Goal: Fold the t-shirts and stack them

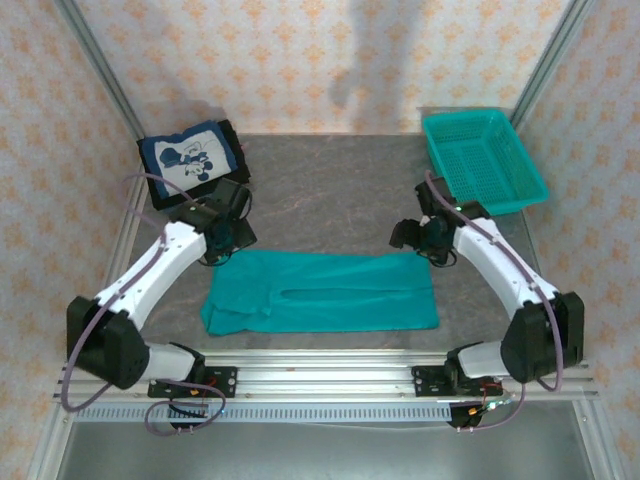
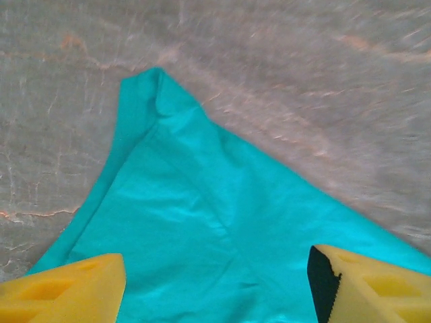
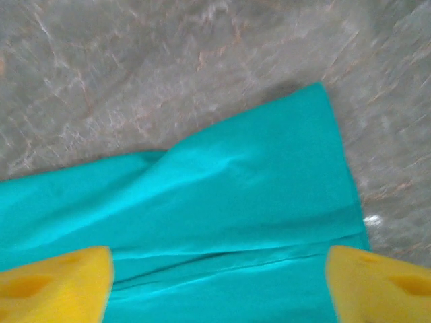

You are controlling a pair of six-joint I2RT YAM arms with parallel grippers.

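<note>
A teal t-shirt (image 1: 320,292) lies folded lengthwise into a long band across the front middle of the table, its lettering hidden. At the back left a folded navy t-shirt (image 1: 190,160) with white cartoon print rests on a black one. My left gripper (image 1: 232,238) hovers open over the band's far left corner; its yellow fingers (image 2: 64,289) straddle teal cloth (image 2: 195,229). My right gripper (image 1: 425,240) hovers open over the far right corner, teal cloth (image 3: 236,215) between its wide-set fingers (image 3: 54,286). Neither holds anything.
A rigid teal mesh basket (image 1: 483,160) stands at the back right. Patterned walls with metal frame posts enclose the grey table (image 1: 330,190). The aluminium rail (image 1: 320,375) with the arm bases runs along the near edge.
</note>
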